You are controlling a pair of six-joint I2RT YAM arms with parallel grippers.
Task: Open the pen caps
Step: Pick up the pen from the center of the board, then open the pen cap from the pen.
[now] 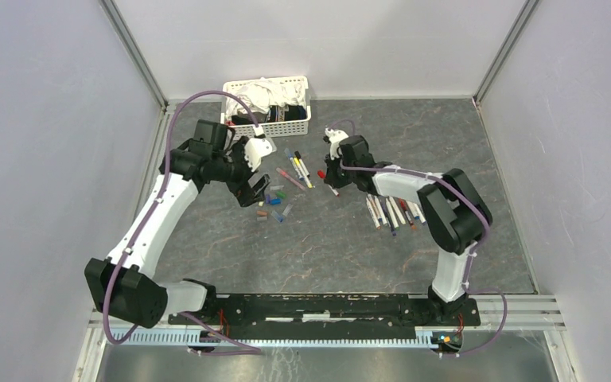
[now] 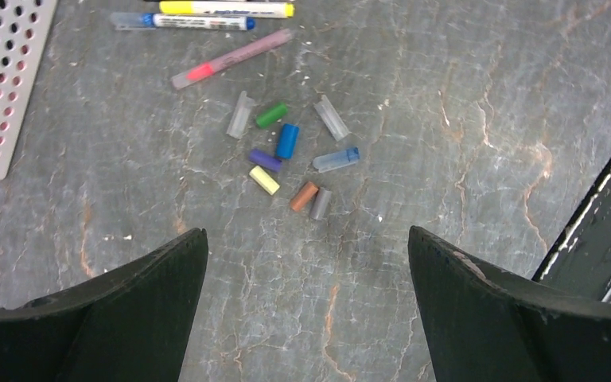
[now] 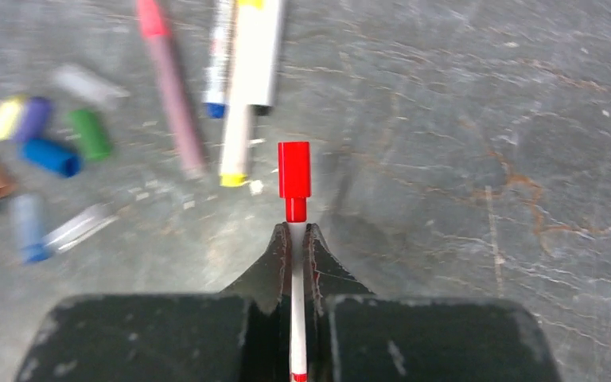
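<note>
Right wrist | right gripper (image 3: 294, 232) pinches pen barrel (image 3: 297, 318) | red cap (image 3: 293, 169) just ahead, seemingly fitted

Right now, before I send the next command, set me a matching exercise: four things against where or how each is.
Things:
1. red-capped white marker
2. left gripper
3. small green plastic cap
4. white slotted plastic basket

States:
a. open, near the loose caps
b. clamped in the shut right gripper
c. lying loose on the table
d. at the table's far edge, cloths inside

Pairs: 1-b, 2-a, 3-c, 4-d.
</note>
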